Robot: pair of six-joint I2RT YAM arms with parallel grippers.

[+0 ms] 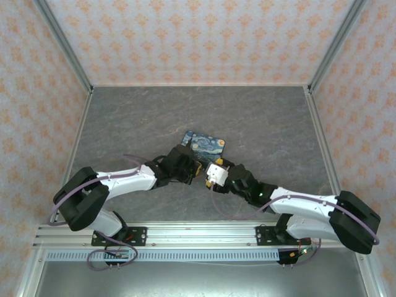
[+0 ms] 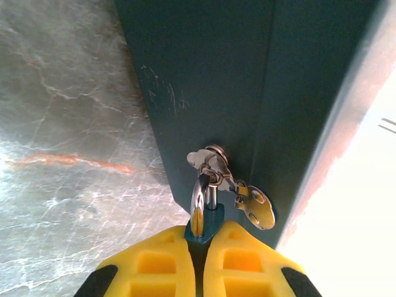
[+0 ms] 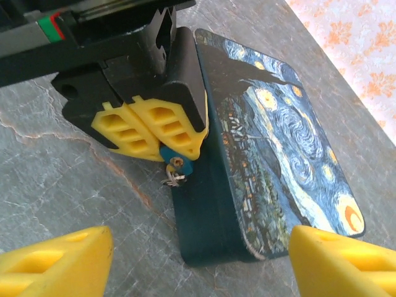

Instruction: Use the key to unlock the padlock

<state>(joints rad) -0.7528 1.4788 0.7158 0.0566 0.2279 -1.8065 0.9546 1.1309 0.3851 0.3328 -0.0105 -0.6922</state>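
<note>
left arm pins the padlock, right arm waits open for the key

the left gripper [image 2: 200,242] is clamped tight on the teal body of the padlock [image 2: 208,220]. the lock's shackle [image 2: 197,207] passes through a small metal loop [image 2: 215,153] on the side wall of the blue swirl-print box [image 3: 284,136]. that grip looks meant to steady the lock and present its keyhole [image 3: 178,163] to the other arm. the box's riveted latch plate sits just beside the shackle, against the box wall (and the key is not in the keyhole, as far as i can tell). the right gripper [image 3: 201,244] hovers in front of the lock, jaws spread wide and empty. the box lies flat on the grey table [image 2: 62,124].
</note>
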